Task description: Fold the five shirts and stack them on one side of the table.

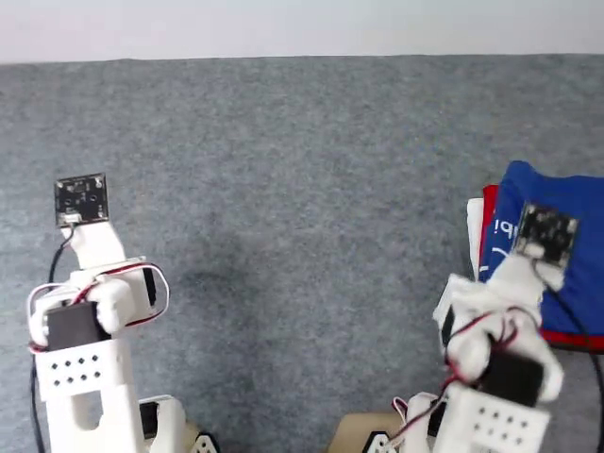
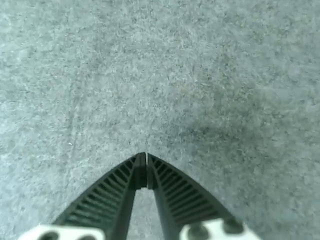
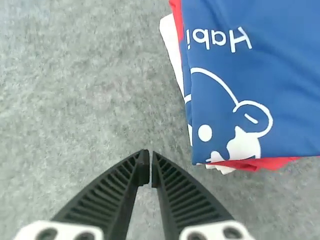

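A stack of folded shirts [image 1: 552, 203] lies at the right edge of the grey table, a blue shirt [image 3: 245, 75] with a white print on top, a red shirt [image 3: 174, 10] and a white shirt [image 3: 170, 37] showing beneath it. My right gripper [image 3: 146, 156] hovers over the bare felt beside the stack's corner, shut, with nothing between its black fingers. My left gripper [image 2: 146, 158] is shut too, with nothing in it, over bare felt at the table's left side. In the high view the left arm [image 1: 90, 283] stands at the left and the right arm [image 1: 505, 330] at the right, partly over the stack.
The grey felt table [image 1: 302, 189] stretches between the two arms and back to a white wall [image 1: 302, 28]. Red and black cables [image 1: 142, 293] loop around each arm's wrist.
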You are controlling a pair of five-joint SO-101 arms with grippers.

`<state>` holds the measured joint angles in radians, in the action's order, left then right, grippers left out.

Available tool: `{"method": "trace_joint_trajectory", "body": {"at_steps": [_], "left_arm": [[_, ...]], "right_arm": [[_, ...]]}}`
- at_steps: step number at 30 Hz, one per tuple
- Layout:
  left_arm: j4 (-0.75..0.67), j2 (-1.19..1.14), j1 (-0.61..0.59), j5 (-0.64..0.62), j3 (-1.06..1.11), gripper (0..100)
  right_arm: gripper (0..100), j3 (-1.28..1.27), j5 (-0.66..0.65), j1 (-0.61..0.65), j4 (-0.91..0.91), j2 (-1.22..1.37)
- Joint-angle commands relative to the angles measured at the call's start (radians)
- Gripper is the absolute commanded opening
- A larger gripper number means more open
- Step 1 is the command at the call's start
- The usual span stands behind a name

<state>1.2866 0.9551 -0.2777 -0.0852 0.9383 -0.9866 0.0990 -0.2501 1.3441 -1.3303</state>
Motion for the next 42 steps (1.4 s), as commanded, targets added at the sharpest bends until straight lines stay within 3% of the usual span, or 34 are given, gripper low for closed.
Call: {"method": "trace_joint_trajectory", "body": {"at_steps": [1, 10, 19, 25, 42], "left_arm": [[-0.1, 0.012, 0.005, -0.009, 0.064, 0], [-0.301, 0.012, 0.006, -0.005, 0.262, 0], [-0.427, 0.012, 0.006, -0.003, 0.415, 0], [-0.559, 0.012, 0.006, -0.003, 0.501, 0], [-0.674, 0.012, 0.005, -0.009, 0.555, 0]], "right_arm": [[0.8, -0.109, 0.0, 0.027, -0.047, -0.168], [0.8, -0.344, -0.028, 0.122, -0.051, -0.395], [0.8, -0.514, -0.028, 0.159, -0.062, -0.481], [0.8, -0.615, -0.025, 0.176, -0.162, -0.483], [0.9, -0.697, -0.026, 0.174, -0.219, -0.483]]}}
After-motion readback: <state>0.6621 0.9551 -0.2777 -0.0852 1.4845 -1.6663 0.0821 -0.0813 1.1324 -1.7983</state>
